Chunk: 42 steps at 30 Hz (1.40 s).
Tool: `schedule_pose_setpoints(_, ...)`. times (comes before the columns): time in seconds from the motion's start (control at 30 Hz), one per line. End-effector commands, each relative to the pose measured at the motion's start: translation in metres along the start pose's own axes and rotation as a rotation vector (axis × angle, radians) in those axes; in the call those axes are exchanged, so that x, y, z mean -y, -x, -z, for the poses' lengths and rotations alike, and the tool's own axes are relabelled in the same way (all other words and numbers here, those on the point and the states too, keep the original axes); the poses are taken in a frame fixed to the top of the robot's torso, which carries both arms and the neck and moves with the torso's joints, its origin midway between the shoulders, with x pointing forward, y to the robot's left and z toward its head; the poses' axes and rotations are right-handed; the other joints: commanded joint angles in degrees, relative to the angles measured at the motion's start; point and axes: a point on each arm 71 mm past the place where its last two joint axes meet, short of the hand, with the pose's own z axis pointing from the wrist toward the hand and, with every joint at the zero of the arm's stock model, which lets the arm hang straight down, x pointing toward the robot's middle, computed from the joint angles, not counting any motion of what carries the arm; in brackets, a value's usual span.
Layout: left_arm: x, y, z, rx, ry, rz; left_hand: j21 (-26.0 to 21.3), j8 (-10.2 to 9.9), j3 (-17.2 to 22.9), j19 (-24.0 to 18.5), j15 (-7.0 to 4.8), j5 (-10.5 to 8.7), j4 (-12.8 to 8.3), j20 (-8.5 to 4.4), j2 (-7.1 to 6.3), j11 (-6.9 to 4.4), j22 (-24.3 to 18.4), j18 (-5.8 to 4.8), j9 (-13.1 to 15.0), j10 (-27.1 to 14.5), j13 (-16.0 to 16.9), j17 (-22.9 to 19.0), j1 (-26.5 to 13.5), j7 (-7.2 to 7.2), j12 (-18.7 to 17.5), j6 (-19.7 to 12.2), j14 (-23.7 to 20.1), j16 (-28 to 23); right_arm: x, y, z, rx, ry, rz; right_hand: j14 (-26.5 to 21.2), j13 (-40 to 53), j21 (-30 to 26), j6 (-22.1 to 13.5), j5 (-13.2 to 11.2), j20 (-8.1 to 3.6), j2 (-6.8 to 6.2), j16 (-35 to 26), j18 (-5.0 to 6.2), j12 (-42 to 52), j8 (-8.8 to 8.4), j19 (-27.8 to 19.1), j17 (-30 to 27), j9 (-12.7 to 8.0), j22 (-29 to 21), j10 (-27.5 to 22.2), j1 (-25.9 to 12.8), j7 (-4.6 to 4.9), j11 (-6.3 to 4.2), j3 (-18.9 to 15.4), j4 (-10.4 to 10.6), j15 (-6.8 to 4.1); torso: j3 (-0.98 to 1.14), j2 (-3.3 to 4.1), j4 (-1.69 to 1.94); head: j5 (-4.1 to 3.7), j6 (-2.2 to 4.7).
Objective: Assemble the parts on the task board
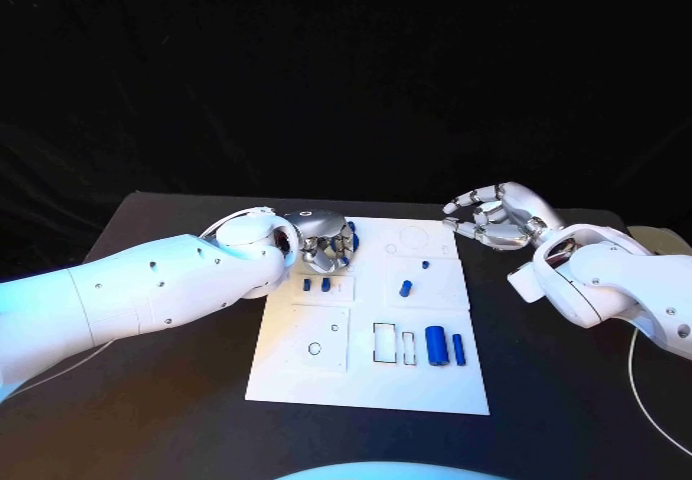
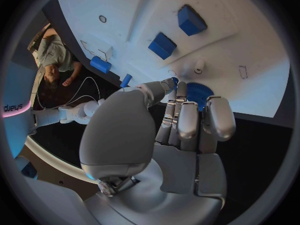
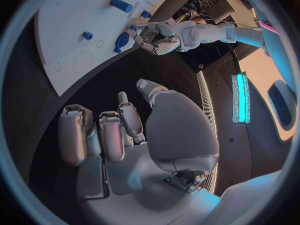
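So the flat white rectangular task board [image 1: 368,375] sits mid-counter on the black counter [image 1: 173,390]; on it I count two small blue square blocks [image 1: 316,284] just near of the left hand, two small blue pegs [image 1: 408,287] right of centre, and two upright blue cylinders [image 1: 444,349] at the near right; the silver left hand [image 1: 326,245] is over the board's far left corner, fingers curled near a round ribbed blue disc [image 2: 199,92], pinching a small blue peg I think; the silver right hand [image 1: 498,217] hovers off the far right corner, fingers loosely curled, holding nothing.
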Motion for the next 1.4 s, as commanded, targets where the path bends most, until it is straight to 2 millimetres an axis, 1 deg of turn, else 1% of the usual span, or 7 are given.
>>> schedule_pose_setpoints(0.03,0.0,0.006,0.004,0.033,-0.005,0.045,0.14,-0.38,-0.13,0.34,0.18,-0.15,-0.24,0.04,-0.08,0.02,0.03,-1.19,0.09,0.45,-0.06,-0.07,-0.61,0.13,-0.39,0.25,0.34,-0.02,0.0,-0.001,0.0,-0.012,0.01,0.004,3.27,0.05,-0.1,0.0,0.32,0.05,0.1,-0.23,0.66,0.32,0.37,-0.16,3.13,-0.06,7.83,0.17,0.0,-0.16,-0.01,0.23,0.12,-0.42,-0.04,-0.01,0.06,0.13,0.17)
schedule_pose_setpoints(0.2,-0.009,0.013,0.014,0.041,0.019,0.069,0.16,-0.64,-0.35,0.38,0.21,-0.14,-0.02,0.06,-0.08,0.03,0.08,-1.19,0.16,0.75,-0.05,-0.26,-1.17,0.13,-0.92,0.48,0.34,-0.08,0.0,-0.001,0.0,-0.01,0.009,0.005,3.27,0.05,-0.1,0.0,0.32,0.05,0.1,-0.23,0.66,0.32,0.37,-0.16,3.13,-0.06,7.83,0.17,0.0,-0.16,-0.01,0.23,0.12,-0.42,0.06,0.02,0.01,0.28,0.14)
schedule_pose_setpoints(0.33,-0.018,0.016,0.024,0.028,0.042,0.088,0.13,-0.83,-0.5,0.36,0.22,-0.15,0.08,0.05,-0.19,0.05,0.04,-1.18,0.17,0.86,-0.05,-0.45,-1.46,0.14,-1.22,0.52,0.3,-0.16,0.0,0.0,0.0,-0.01,0.008,0.005,3.27,0.05,-0.1,0.0,0.32,0.05,0.1,-0.23,0.66,0.32,0.37,-0.16,3.13,-0.06,7.83,0.17,0.0,-0.16,-0.01,0.23,0.12,-0.42,0.0,0.07,-0.09,0.25,0.2)
schedule_pose_setpoints(0.63,-0.034,0.017,0.035,-0.002,0.084,0.115,0.07,-0.99,-0.61,0.31,0.24,-0.15,0.19,0.05,-0.21,0.06,-0.05,-1.16,0.2,0.95,-0.05,-0.52,-1.69,0.15,-1.5,0.57,0.28,-0.18,0.001,0.0,0.001,-0.009,0.006,0.006,3.26,-0.02,-0.15,0.06,0.31,0.02,0.07,-0.28,0.67,0.26,0.48,-0.17,3.06,-0.06,7.81,0.16,-0.02,-0.19,-0.03,0.22,0.13,-0.45,-0.04,0.15,-0.03,0.22,0.0)
schedule_pose_setpoints(0.9,-0.035,0.015,0.037,-0.026,0.087,0.129,0.03,-1.07,-0.66,0.28,0.25,-0.16,0.24,0.05,-0.22,0.08,-0.09,-1.15,0.21,0.97,-0.05,-0.54,-1.8,0.16,-1.65,0.6,0.27,-0.19,0.001,0.0,0.0,-0.01,0.006,0.006,3.26,-0.02,-0.15,0.06,0.31,0.02,0.07,-0.28,0.67,0.26,0.48,-0.17,3.06,-0.06,7.81,0.16,-0.02,-0.19,-0.03,0.22,0.13,-0.45,0.01,0.14,-0.19,0.4,-0.23)
schedule_pose_setpoints(1.1,-0.035,0.014,0.036,-0.038,0.085,0.134,-0.02,-1.14,-0.7,0.25,0.26,-0.16,0.27,0.05,-0.25,0.08,-0.16,-1.14,0.21,0.97,-0.06,-0.66,-1.87,0.16,-1.77,0.59,0.23,-0.24,0.001,0.0,0.0,-0.01,0.007,0.005,3.26,-0.02,-0.15,0.06,0.31,0.02,0.07,-0.28,0.67,0.26,0.48,-0.17,3.06,-0.06,7.81,0.16,-0.02,-0.19,-0.03,0.22,0.13,-0.45,0.04,0.1,-0.08,0.45,-0.36)
schedule_pose_setpoints(1.4,-0.034,0.013,0.034,-0.05,0.085,0.137,-0.02,-1.21,-0.72,0.24,0.26,-0.16,0.3,0.06,-0.21,0.08,-0.16,-1.14,0.23,1.02,-0.05,-0.75,-1.92,0.15,-1.89,0.63,0.2,-0.28,0.0,-0.001,0.0,-0.011,0.008,0.005,3.26,-0.02,-0.15,0.06,0.31,0.02,0.07,-0.28,0.67,0.26,0.48,-0.17,3.06,-0.06,7.81,0.16,-0.02,-0.19,-0.03,0.22,0.13,-0.45,0.05,0.1,-0.16,0.51,-0.44)
